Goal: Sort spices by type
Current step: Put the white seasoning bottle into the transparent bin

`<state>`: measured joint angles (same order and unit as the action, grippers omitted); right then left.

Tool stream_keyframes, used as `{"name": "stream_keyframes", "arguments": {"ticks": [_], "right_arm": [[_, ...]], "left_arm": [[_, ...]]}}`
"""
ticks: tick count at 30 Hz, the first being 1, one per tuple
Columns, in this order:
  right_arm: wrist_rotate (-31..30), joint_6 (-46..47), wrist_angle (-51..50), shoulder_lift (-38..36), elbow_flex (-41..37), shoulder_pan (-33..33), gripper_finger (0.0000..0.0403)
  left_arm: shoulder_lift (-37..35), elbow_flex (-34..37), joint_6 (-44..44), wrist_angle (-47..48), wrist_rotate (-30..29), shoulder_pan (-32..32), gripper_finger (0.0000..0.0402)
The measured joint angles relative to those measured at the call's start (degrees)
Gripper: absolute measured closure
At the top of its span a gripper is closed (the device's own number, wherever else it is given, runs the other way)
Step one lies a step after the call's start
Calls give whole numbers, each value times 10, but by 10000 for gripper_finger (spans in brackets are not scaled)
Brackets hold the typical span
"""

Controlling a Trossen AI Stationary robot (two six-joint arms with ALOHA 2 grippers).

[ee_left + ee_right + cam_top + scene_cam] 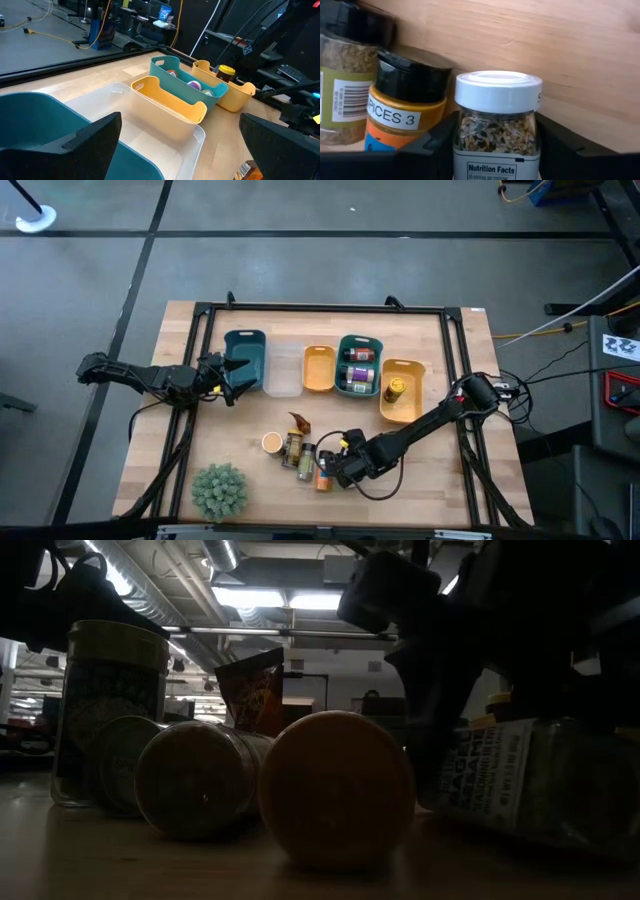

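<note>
Several spices lie in a cluster near the table's front middle: a tan-lidded jar (271, 442), a green-labelled jar (340, 95), an orange jar with a black lid (402, 107) and a brown-orange packet (299, 423). My right gripper (337, 463) reaches down into this cluster and is shut on a white-lidded glass jar (497, 120) of mixed flakes. My left gripper (185, 150) hovers open at the far left over a teal tray (245, 352), touching nothing. My right gripper pinches the white-lidded jar's glass body (465, 131) just below the lid, one dark finger (432, 145) on each side. The fingers come steeply from above and lie across the jar. The jar lies on its side on the table (580, 60).
Behind the cluster stand a clear tray (283, 368), an orange tray (318, 368), a teal tray (357, 340) holding jars and an orange tray (402, 370) with one jar. A green bushy plant (219, 490) sits at the front left.
</note>
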<state>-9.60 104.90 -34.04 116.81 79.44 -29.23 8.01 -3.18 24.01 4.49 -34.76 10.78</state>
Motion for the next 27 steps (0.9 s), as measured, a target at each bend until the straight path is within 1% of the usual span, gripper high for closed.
{"name": "stream_keyframes", "arguments": {"ticks": [3,9,14,17,19,25,27], "right_arm": [[-6,-5,-11,-3,1,3,199],[-29,-51,-91,-25,33,13,199],[-83,-97,-146,-49,65,24,199],[-133,-140,-167,-65,89,32,199],[-178,-173,-183,-74,102,39,199],[-342,-322,-182,-80,129,68,199],[-391,-380,-160,-80,130,83,198]], "left_arm": [[0,0,0,0,0,0,12],[1,0,0,0,0,0,12],[4,0,0,0,0,0,12],[4,0,0,0,0,0,12],[4,0,0,0,0,0,12],[4,0,0,0,0,0,12],[4,0,0,0,0,0,12]]}}
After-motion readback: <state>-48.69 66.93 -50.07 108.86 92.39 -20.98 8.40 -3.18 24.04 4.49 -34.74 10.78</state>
